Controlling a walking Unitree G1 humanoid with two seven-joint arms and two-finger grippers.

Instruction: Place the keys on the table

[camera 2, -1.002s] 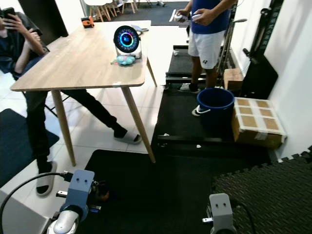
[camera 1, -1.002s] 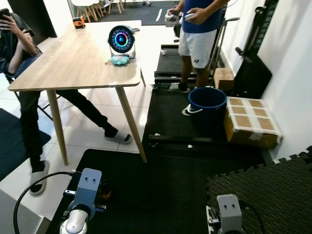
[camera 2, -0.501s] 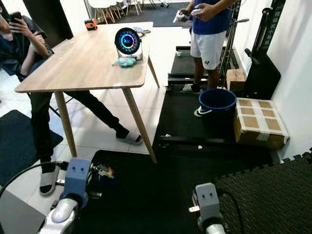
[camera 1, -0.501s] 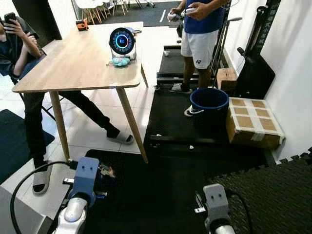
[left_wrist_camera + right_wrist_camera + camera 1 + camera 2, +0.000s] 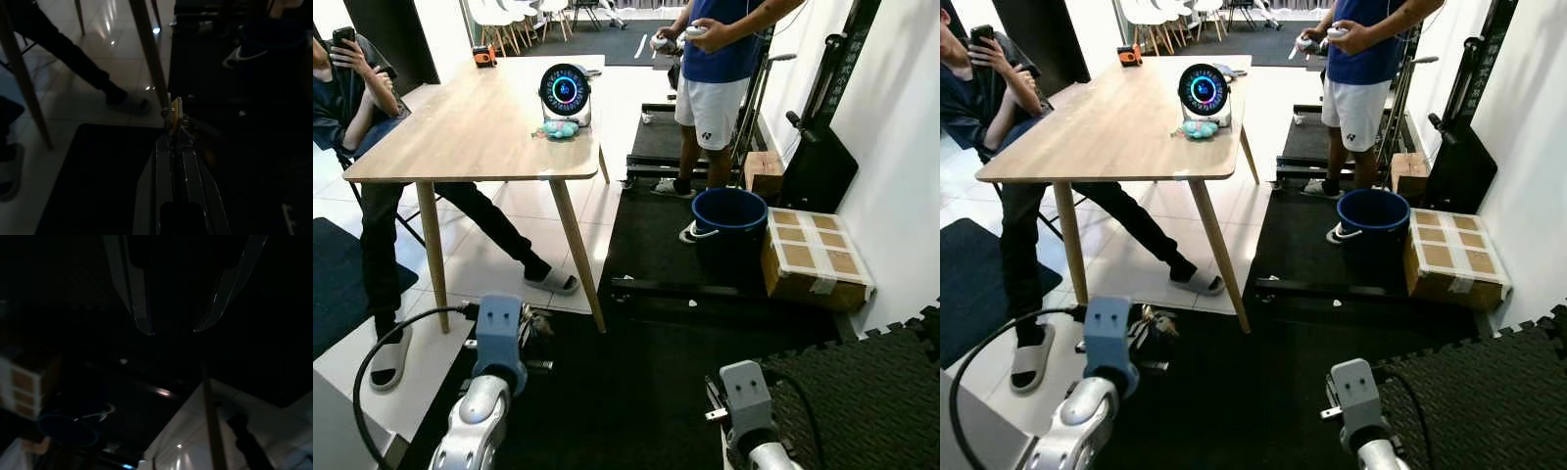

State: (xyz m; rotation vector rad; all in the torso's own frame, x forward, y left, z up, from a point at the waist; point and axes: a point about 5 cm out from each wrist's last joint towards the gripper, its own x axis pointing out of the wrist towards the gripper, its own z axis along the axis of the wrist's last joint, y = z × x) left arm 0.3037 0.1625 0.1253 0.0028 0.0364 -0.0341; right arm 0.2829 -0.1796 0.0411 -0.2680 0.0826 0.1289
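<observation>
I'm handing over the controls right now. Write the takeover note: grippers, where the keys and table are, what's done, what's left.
Left gripper: shut on the keys, held low over the black mat, short of the table.
Right gripper: open, empty, moving.
Table: ahead and to the robot's left; a round-faced gadget and a small teal item sit near its far right side, and its near part is bare. A seated person is at its left side; another person stands to its right.
Done: keys in hand.
Left: approach the table, raise the left arm, set the keys on the top, release.
</observation>
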